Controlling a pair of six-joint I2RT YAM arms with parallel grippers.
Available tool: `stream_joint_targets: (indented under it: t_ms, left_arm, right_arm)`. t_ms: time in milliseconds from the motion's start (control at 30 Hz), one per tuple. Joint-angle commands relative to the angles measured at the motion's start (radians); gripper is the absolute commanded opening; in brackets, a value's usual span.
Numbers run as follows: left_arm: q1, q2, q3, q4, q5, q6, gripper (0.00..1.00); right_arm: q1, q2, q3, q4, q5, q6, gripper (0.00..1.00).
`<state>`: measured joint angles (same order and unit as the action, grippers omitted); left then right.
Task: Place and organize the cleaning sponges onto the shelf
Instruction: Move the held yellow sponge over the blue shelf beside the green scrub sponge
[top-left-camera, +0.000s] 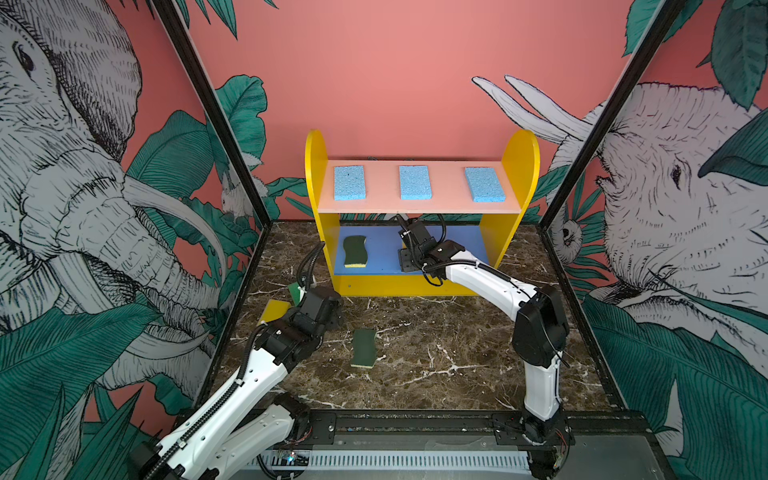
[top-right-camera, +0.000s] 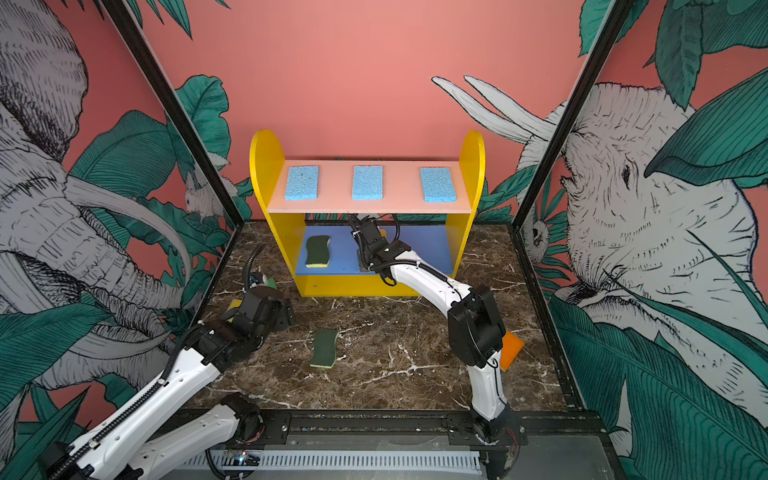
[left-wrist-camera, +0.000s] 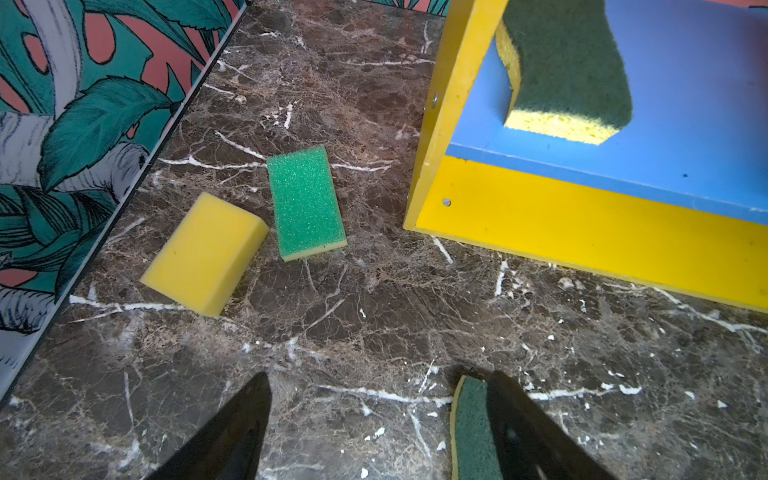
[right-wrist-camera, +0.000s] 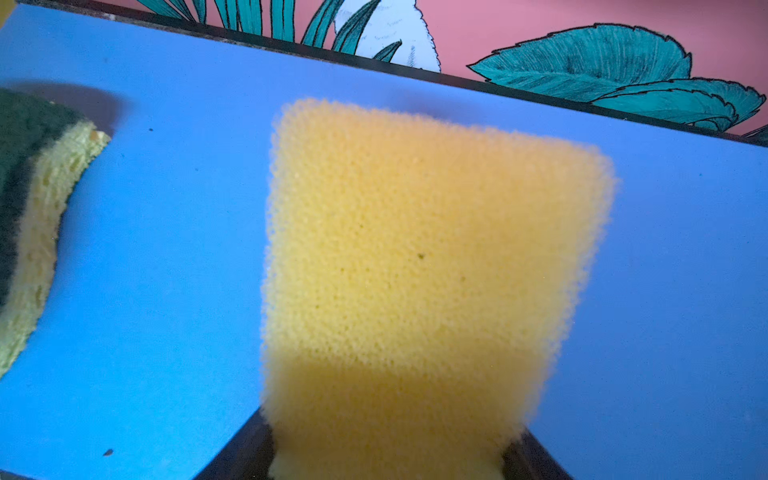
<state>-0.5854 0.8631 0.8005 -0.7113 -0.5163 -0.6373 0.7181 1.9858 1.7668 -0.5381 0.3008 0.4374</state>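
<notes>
From my station I see the right arm (top-left-camera: 490, 286) standing upright off its base at the front, bent sharply at the elbow, with the forearm stretched forward and leftward into the middle tier of the shelf (top-left-camera: 316, 166). Its wrist sits under the pink top board (top-left-camera: 415, 205). The right gripper (right-wrist-camera: 390, 453) is clamped on a yellow sponge (right-wrist-camera: 432, 270), which sticks out ahead of the fingers (right-wrist-camera: 245, 453) over the blue board (right-wrist-camera: 166, 249). I cannot tell whether the sponge touches that board. A wavy sponge (top-left-camera: 355, 251), dark green over yellow, lies flat on the blue board to the left of it, apart from it. Three light-blue sponges (top-left-camera: 349, 183) (top-left-camera: 415, 182) (top-left-camera: 484, 185) lie spaced in a row on the top board. The left arm (top-left-camera: 257, 374) reaches low from the front left, its wrist folded near the shelf's front left corner. The left gripper (left-wrist-camera: 378, 374) hangs above the marble surface (top-left-camera: 436, 353) with its jaws wide apart and nothing between them. A second wavy sponge (top-left-camera: 363, 348) lies on the surface just beside it. A loose yellow sponge (left-wrist-camera: 205, 253) and a bright green sponge (left-wrist-camera: 305, 203) lie close together on the surface, left of the shelf. An orange sponge (top-right-camera: 510, 349) shows behind the right arm's elbow.
</notes>
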Motion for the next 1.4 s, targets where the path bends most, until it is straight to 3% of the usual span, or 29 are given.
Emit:
stream_joint_targets:
  t_ms: [0,1367]
  left_arm:
    - [0.001,-0.012,-0.021,0.001,-0.008,-0.022,0.83]
    - [0.001,-0.042,-0.029,-0.009,-0.008,-0.042,0.82]
  right_arm:
    - [-0.006,0.031,0.027,0.006,0.012,0.017,0.67]
    - [-0.009,0.038,0.066,-0.091,-0.011,0.063,0.73]
